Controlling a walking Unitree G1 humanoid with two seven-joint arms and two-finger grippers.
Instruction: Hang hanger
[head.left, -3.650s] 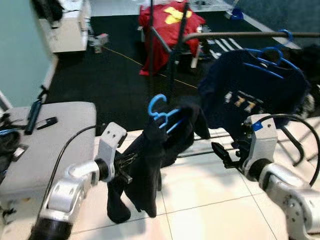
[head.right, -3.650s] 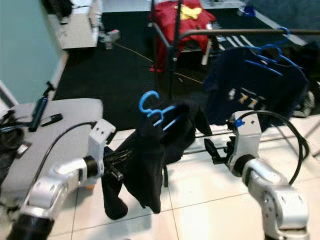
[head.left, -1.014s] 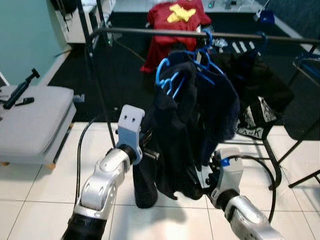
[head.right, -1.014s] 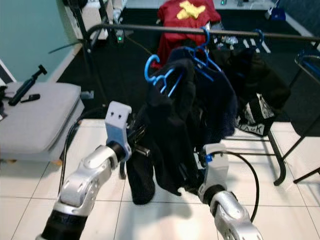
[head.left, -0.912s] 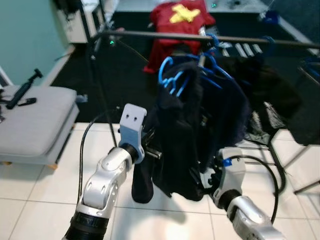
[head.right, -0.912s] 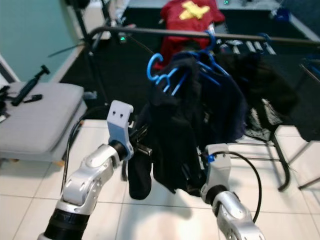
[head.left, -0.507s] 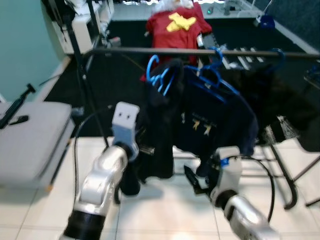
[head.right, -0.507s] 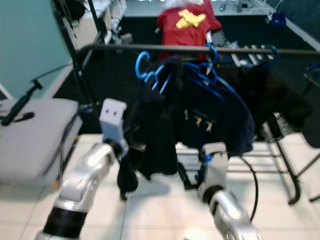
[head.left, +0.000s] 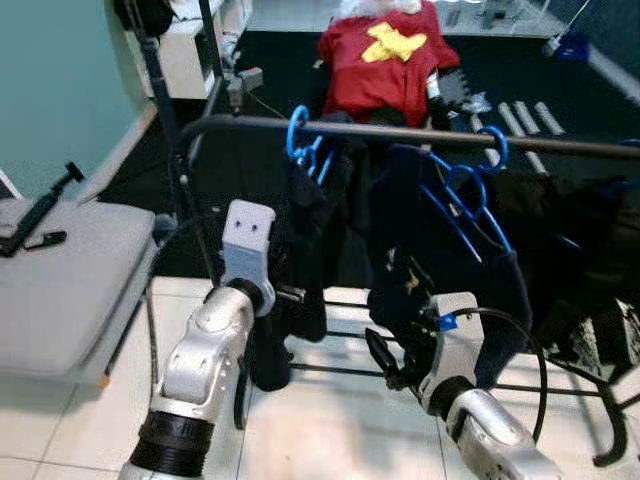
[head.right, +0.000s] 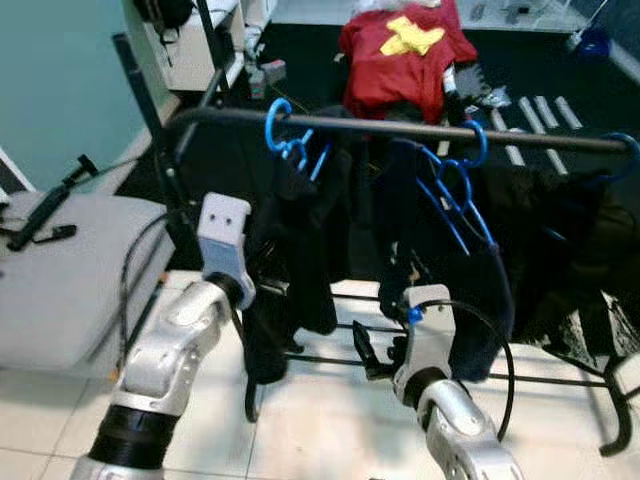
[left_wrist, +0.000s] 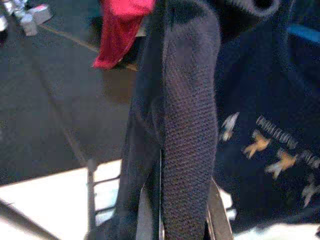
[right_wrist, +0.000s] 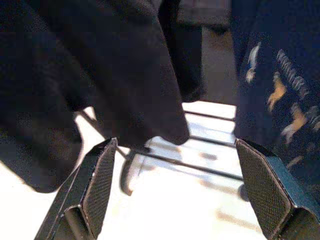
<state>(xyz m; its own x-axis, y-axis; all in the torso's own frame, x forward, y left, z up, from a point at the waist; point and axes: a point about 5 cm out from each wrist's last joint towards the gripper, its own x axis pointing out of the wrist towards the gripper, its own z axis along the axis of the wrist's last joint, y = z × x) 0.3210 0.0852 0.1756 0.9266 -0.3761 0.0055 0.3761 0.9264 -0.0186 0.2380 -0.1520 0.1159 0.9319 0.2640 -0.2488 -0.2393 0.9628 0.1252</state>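
1. White floor tiles (head.left: 330, 440) are lying nearest, meeting a black carpet (head.left: 270, 80) farther back; a grey cushioned seat (head.left: 60, 290) is standing on the robot's left.
2. The right tool (right_wrist: 180, 192) is hanging spread wide and empty, low by the rack's bottom bars.
3. The left tool (left_wrist: 182, 220) is pinching a dark knit garment (head.left: 300, 250).
4. That garment's blue hanger (head.left: 300, 140) is hooking over the black rail (head.left: 400, 132); one more blue hanger is carrying a navy printed shirt (head.left: 440, 270).
5. A red shirt (head.left: 385, 50) is sitting farthest.
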